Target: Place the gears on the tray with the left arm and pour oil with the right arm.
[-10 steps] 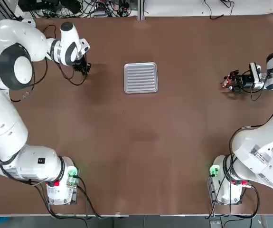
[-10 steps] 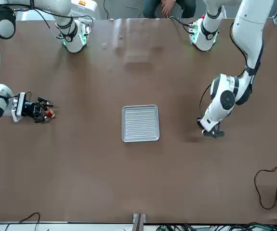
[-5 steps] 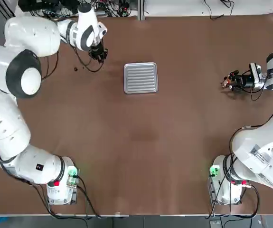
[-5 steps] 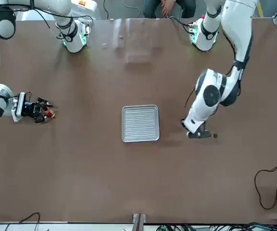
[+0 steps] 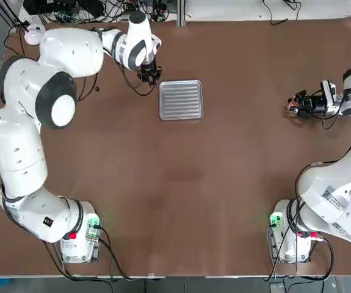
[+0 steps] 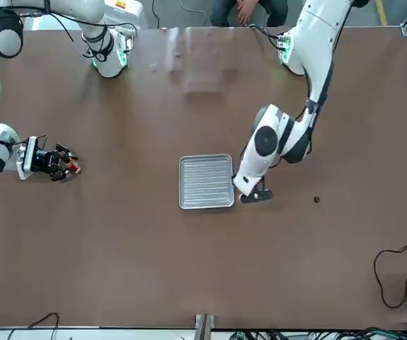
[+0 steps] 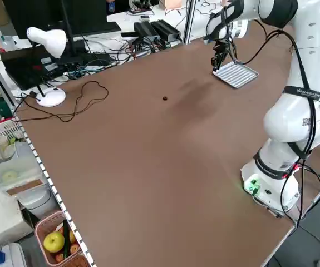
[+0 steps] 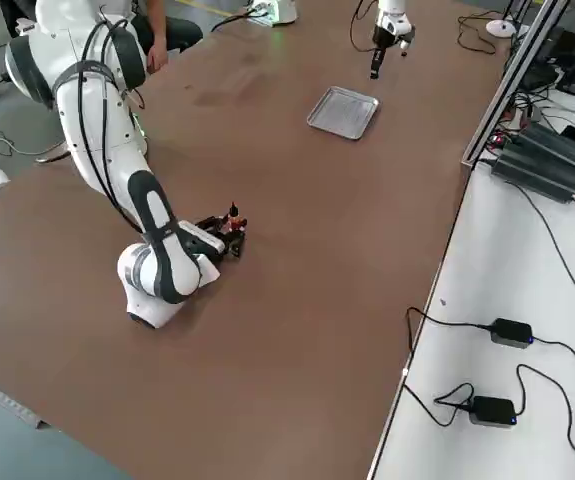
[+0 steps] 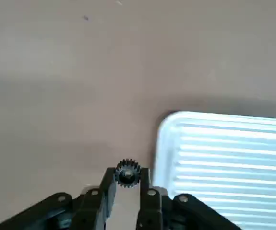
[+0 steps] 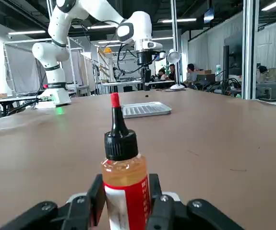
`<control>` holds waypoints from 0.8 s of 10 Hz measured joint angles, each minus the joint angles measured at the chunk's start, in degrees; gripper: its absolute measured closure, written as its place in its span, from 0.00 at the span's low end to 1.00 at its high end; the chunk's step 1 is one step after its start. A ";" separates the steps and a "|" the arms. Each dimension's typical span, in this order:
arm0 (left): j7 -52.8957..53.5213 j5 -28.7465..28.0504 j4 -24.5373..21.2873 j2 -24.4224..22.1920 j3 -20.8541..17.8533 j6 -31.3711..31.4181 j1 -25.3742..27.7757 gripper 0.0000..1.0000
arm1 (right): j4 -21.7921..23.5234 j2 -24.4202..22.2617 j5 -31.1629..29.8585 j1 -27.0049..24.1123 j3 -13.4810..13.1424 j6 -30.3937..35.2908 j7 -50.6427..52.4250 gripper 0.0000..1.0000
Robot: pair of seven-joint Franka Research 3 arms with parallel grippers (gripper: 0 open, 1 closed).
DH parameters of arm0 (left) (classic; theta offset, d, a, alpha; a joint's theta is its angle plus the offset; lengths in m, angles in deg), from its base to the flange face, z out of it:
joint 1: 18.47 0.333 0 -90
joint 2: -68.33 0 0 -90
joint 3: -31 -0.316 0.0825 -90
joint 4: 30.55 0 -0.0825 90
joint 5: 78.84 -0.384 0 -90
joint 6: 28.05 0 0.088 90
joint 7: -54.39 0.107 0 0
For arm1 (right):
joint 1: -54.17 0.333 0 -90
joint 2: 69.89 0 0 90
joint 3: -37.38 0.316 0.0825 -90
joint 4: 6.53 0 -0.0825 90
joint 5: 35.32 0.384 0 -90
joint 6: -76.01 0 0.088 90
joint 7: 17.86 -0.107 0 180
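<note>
My left gripper point(image 5: 149, 76) hangs just off the left edge of the ribbed silvery tray point(image 5: 181, 99), shut on one small dark gear point(image 9: 127, 171) pinched between its fingertips, beside the tray's corner point(image 9: 224, 158). The second gear point(image 5: 97, 89) lies alone on the brown table well to the tray's left, also seen as a dark dot point(image 6: 316, 199). Far right on the table, my right gripper point(image 5: 294, 107) is shut on the oil bottle point(image 10: 123, 177), which stands upright with its orange body, black cap and red tip.
Behind the table's far edge are cables and a white desk lamp point(image 7: 45, 39). A seated person point(image 6: 249, 10) is behind the arm bases. Power adapters point(image 8: 494, 408) lie on the white bench by the table.
My left arm has swung right from the table's far left to the tray's edge, carrying one gear; the other gear stayed on the table. The right arm has not moved.
</note>
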 joint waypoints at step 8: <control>-12.71 0.13 11.31 10.22 -3.23 -0.01 -11.92 0.76 | -0.07 0.06 0.19 -0.03 -0.05 0.26 0.00 0.69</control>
